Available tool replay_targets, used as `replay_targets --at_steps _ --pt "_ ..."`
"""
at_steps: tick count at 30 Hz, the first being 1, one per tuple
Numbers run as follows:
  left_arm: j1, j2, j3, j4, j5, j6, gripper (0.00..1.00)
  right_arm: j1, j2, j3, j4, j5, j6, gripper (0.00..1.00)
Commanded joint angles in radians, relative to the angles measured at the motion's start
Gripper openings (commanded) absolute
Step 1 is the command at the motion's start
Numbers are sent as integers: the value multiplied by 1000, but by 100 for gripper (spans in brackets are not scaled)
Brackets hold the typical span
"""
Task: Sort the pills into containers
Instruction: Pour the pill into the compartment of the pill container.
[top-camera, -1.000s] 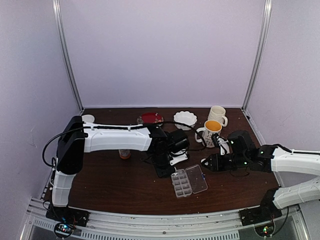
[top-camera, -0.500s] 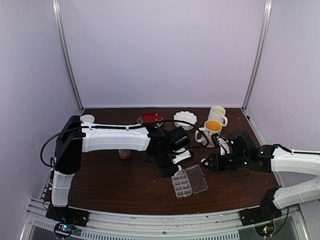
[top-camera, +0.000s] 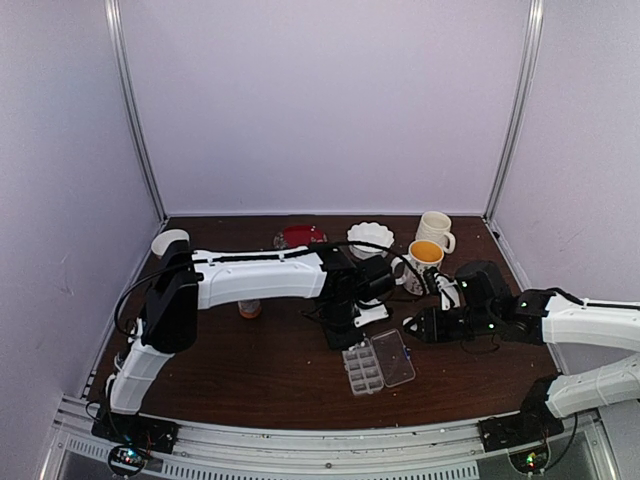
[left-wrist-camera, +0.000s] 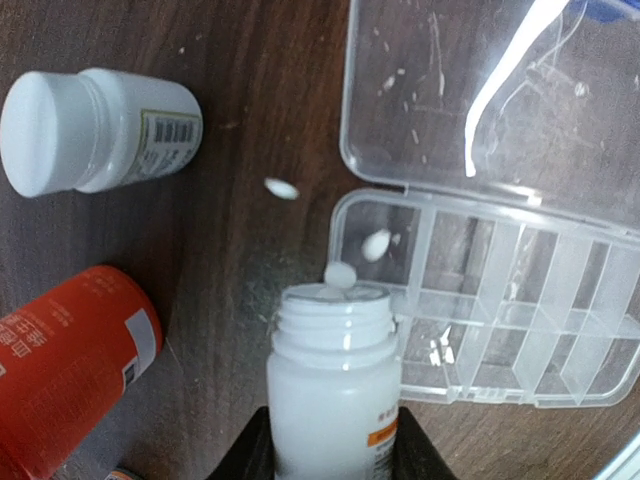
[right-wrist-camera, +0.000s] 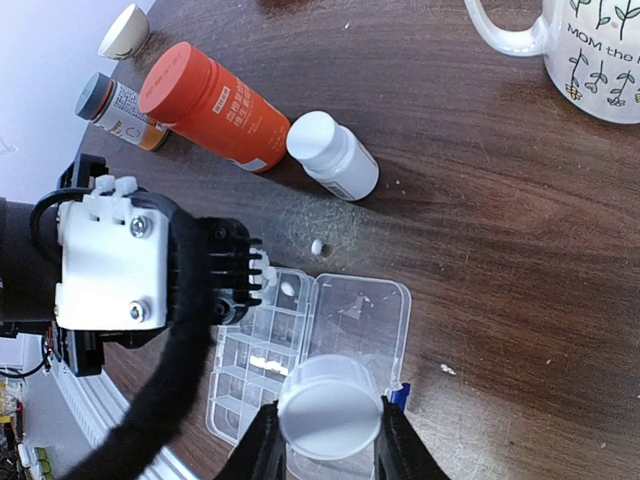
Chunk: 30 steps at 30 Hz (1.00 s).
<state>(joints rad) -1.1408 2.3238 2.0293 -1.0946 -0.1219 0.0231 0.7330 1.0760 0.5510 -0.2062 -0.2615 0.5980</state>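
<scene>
**Left pincer** (left-wrist-camera: 333, 458) clamped on an uncapped white bottle (left-wrist-camera: 333, 370), whose mouth is tipped toward a corner compartment (left-wrist-camera: 400, 268) of the open pill box (left-wrist-camera: 480, 330). One pill (left-wrist-camera: 340, 273) sits at the bottle's lip. A second pill (left-wrist-camera: 377, 243) lies in that compartment, and a third pill (left-wrist-camera: 282, 188) lies on the table (left-wrist-camera: 250, 80) just beside the box. **Right pincer** (right-wrist-camera: 328, 420) grips a white cap (right-wrist-camera: 330, 398) near the open lid (right-wrist-camera: 360, 310).

Clear box (left-wrist-camera: 345, 215) open, lid (left-wrist-camera: 480, 110) laid flat beside two rows of compartments (left-wrist-camera: 560, 290) | whitish pill (left-wrist-camera: 376, 244) in a corner compartment | second pill (left-wrist-camera: 282, 188) on table (left-wrist-camera: 250, 100) just outside that corner | third pill (left-wrist-camera: 340, 274) at bottle (left-wrist-camera: 333, 390) mouth
</scene>
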Motion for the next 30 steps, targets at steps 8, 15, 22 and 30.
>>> replay_targets --at_steps 8,15,22,30 --pt "-5 12 77 -105 -10 59 12 -9 -16 20 -11 8 -10 8" --pt "-6 -34 -10 -12 37 46 12 -9 -18 10 -5 12 -8 8" --pt "-8 -35 -18 6 50 47 12 -10 -23 7 -8 11 -10 8" --pt "-8 -81 -97 102 52 27 11 -11 -27 0 0 11 -4 8"
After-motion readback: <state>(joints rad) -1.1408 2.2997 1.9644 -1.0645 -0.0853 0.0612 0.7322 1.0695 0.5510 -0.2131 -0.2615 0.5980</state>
